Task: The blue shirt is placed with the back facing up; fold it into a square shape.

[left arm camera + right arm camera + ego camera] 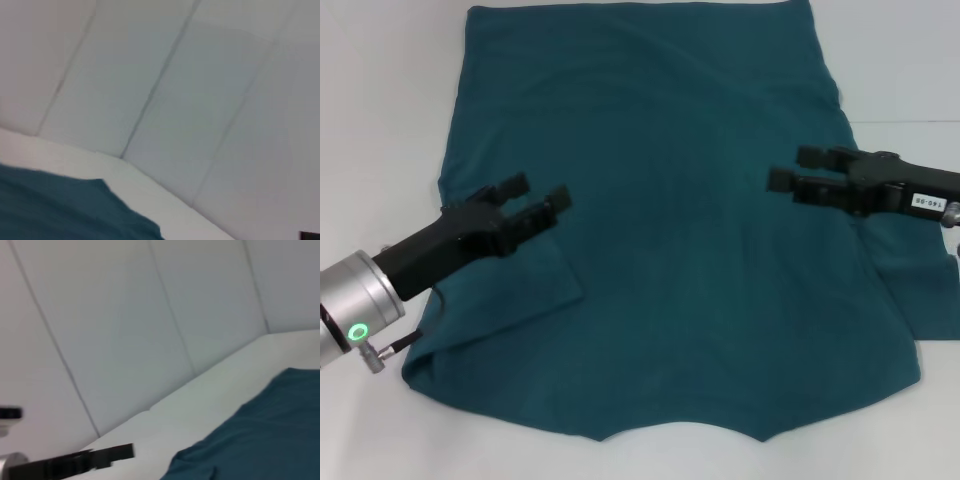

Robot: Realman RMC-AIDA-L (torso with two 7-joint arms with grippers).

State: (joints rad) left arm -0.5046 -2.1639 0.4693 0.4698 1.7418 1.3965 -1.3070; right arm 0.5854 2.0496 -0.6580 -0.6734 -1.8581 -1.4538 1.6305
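Shirt (670,200) lies limp and light on table (380,120); we judge edges best to pinch; left gripper (538,202) and right gripper (798,172) hover, fingers spread.

A plain dark teal-blue shirt (670,230), with no print showing on its upturned side, lies on a white table (380,120). Both grippers, left (538,200) and right (798,170), are black; the left arm's silver cuff (355,300) carries a glowing green ring. Pale grey panelled wall (175,90) behind.
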